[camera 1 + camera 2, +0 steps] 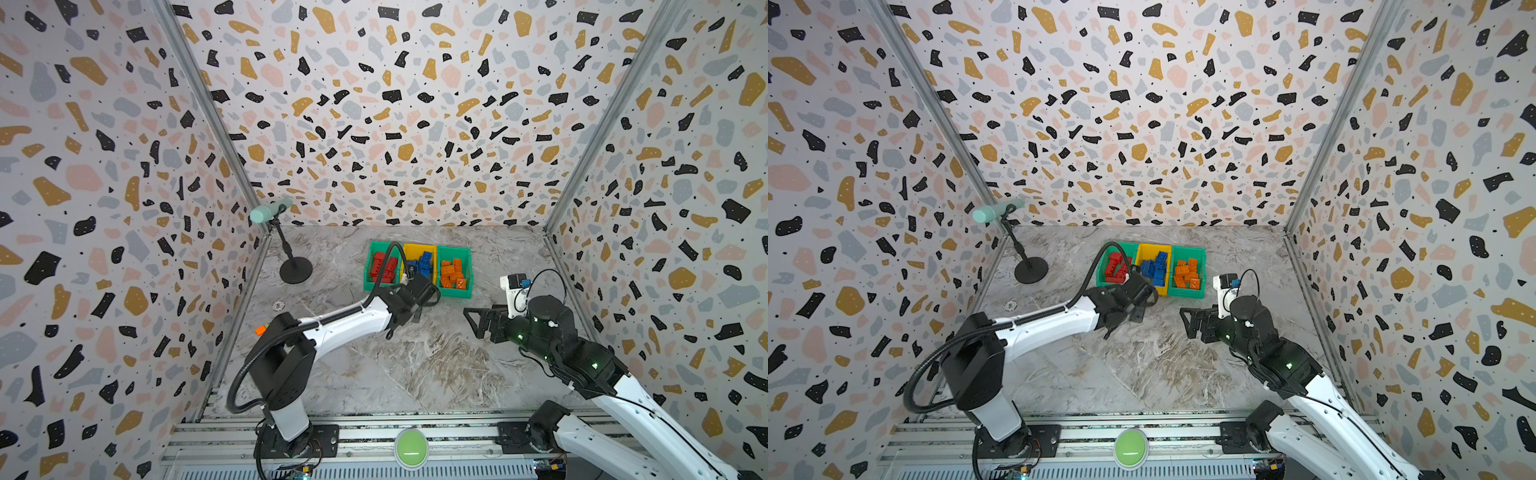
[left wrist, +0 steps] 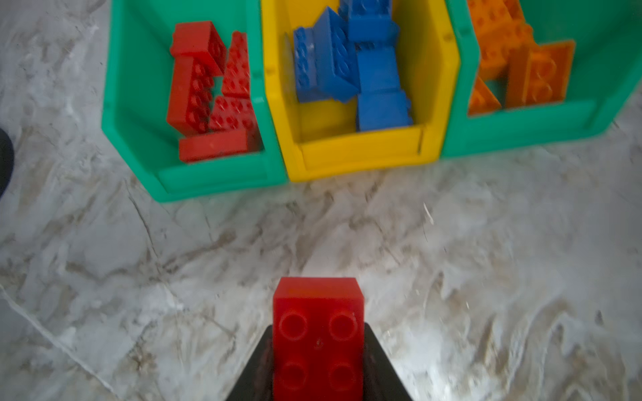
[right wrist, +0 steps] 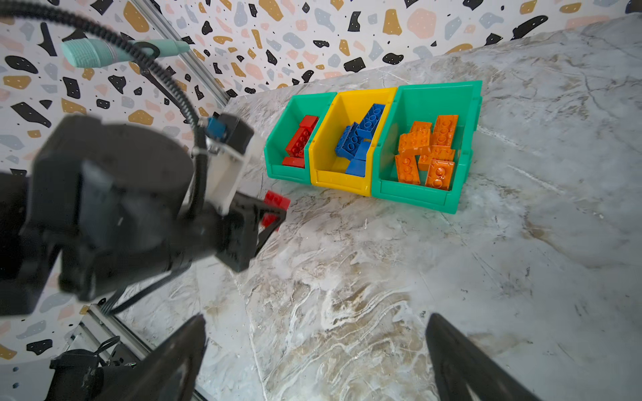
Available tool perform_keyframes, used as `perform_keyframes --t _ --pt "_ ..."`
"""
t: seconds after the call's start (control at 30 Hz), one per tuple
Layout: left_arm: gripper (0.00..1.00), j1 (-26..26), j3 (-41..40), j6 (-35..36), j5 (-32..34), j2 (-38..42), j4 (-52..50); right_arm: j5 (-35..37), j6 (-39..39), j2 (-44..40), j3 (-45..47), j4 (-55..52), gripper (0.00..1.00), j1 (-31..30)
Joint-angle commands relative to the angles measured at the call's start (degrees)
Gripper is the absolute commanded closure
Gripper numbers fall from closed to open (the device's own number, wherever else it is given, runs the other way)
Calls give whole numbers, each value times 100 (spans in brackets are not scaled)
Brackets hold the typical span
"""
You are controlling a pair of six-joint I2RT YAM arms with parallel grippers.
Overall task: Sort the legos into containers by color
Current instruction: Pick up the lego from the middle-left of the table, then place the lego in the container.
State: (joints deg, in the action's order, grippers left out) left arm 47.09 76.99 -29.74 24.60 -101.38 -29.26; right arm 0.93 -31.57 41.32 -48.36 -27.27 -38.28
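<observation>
I hold a red brick (image 2: pixel 318 312) in my left gripper (image 3: pixel 276 211).
It is pinched near the green bin (image 2: pixel 139 104) of reds (image 2: pixel 194 93); my right gripper (image 3: pixel 316 354) hangs spread, empty.

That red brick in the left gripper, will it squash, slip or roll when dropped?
The red brick looks like rigid plastic with crisp edges, so it probably won't deform in the left gripper. Its glossy flat sides may be slippery. Being boxy, it should tumble and settle, not roll, like those lying askew in the green bin.
</observation>
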Motion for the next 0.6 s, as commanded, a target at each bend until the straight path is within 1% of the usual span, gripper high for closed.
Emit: perform_keyframes --t 0.0,0.1,0.17,0.3,0.4,0.43,0.47,0.53,0.57 --pt "73 -486 900 540 161 -597 -119 57 95 12 -252 12 1 28" --pt "73 -837 1739 721 191 -1113 -248 46 20 8 -277 -6 1 38" --pt "73 -1055 2221 826 64 -1438 -312 90 2 40 -293 -6 1 45" --pt "73 -1425 3175 970 46 -2108 -648 136 -16 203 -378 -10 1 87" --pt "70 -1611 3670 1048 -249 -2496 -703 92 -51 319 -440 66 1 96" --pt "67 -1638 3801 1068 -269 -2599 -733 87 -66 361 -467 93 1 103" --pt "61 -1662 3985 1109 -281 -2721 -797 82 -64 415 -486 119 1 102" --pt "43 -1693 4287 1138 -210 -2923 -981 70 -70 525 -540 174 1 116" --pt "30 -1724 4418 1137 -209 -2999 -1068 65 -65 593 -568 206 1 113"
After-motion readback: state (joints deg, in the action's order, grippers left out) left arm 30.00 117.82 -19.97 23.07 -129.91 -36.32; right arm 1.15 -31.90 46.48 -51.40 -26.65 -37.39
